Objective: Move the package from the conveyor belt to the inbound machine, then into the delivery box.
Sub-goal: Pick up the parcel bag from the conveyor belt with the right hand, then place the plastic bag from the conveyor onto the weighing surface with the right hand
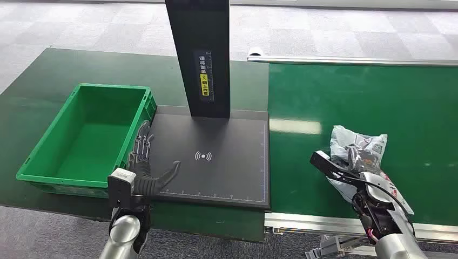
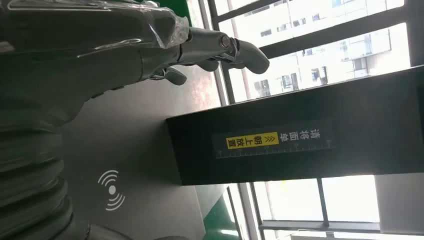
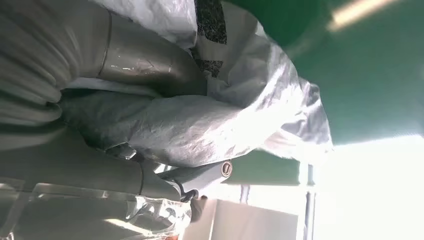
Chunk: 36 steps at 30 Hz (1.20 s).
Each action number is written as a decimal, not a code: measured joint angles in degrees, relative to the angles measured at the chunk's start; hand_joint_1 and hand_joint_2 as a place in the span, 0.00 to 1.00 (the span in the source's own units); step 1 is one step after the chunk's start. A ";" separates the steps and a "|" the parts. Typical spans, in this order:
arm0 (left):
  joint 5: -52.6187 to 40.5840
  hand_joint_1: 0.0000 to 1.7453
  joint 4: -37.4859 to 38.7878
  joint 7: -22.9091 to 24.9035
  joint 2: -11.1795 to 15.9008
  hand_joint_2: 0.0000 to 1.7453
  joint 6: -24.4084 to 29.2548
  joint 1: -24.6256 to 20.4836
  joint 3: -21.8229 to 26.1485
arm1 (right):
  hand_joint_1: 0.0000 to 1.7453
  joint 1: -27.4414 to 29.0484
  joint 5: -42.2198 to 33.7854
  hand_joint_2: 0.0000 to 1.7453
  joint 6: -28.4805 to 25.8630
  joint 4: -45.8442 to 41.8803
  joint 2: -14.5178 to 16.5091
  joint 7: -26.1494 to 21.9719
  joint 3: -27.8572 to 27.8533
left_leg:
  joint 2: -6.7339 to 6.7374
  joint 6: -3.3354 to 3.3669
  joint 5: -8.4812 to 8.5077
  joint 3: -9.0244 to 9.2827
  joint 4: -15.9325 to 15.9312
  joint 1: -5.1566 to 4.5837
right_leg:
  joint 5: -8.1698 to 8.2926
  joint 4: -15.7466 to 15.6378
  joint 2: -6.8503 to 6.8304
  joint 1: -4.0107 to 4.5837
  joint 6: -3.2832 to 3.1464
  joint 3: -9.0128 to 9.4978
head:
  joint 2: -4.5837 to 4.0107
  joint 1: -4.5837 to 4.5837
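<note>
My right hand (image 1: 359,175) grips the crumpled grey package (image 1: 359,148) on the green conveyor belt (image 1: 378,102), right of the black inbound machine (image 1: 216,156). My left hand (image 1: 143,164) hovers spread above the machine's left edge, beside the green delivery box (image 1: 38,162).

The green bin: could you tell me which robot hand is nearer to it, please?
Left. The left robot hand is open over the scanner pad's near-left corner, right beside the green bin. The right robot hand holds the package on the belt, across the pad.
</note>
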 joint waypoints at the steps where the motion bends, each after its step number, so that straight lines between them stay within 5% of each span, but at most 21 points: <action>1: -0.01 0.00 -0.06 -0.03 -0.01 1.00 -0.01 0.01 0.00 | 1.00 0.20 -0.18 1.00 -0.74 -0.83 0.18 -0.64 -0.23 | 0.00 0.00 0.00 0.00 0.00 0.00 | 0.00 0.00 0.00 0.00 0.00 -0.01 | 0.00 0.00; 16: 0.49 0.00 -0.32 -2.79 -0.23 1.00 1.36 -0.67 0.09 | 1.00 5.67 -7.75 1.00 -21.96 -22.60 3.98 -20.71 -4.04 | 0.00 0.00 0.00 -0.09 0.00 -0.01 | 0.00 0.00 0.00 -0.01 0.00 -0.11 | 0.00 0.02; 24: 2.77 0.00 -0.35 -5.52 -0.55 1.00 4.59 -2.11 0.07 | 1.00 9.62 0.23 1.00 -24.06 -33.01 10.25 -37.63 -7.85 | 0.04 -0.01 0.00 -0.10 -0.02 0.03 | -0.01 0.00 0.01 0.06 -0.01 -0.15 | 0.00 0.01; 36: 5.18 0.00 -0.50 -5.81 -0.69 1.00 5.69 -4.56 -0.95 | 1.00 8.26 6.29 1.00 -24.04 -31.18 10.37 -34.99 4.33 | 0.03 0.00 0.01 -0.13 0.00 0.00 | 0.00 0.00 0.01 0.02 0.00 -0.15 | 0.00 0.01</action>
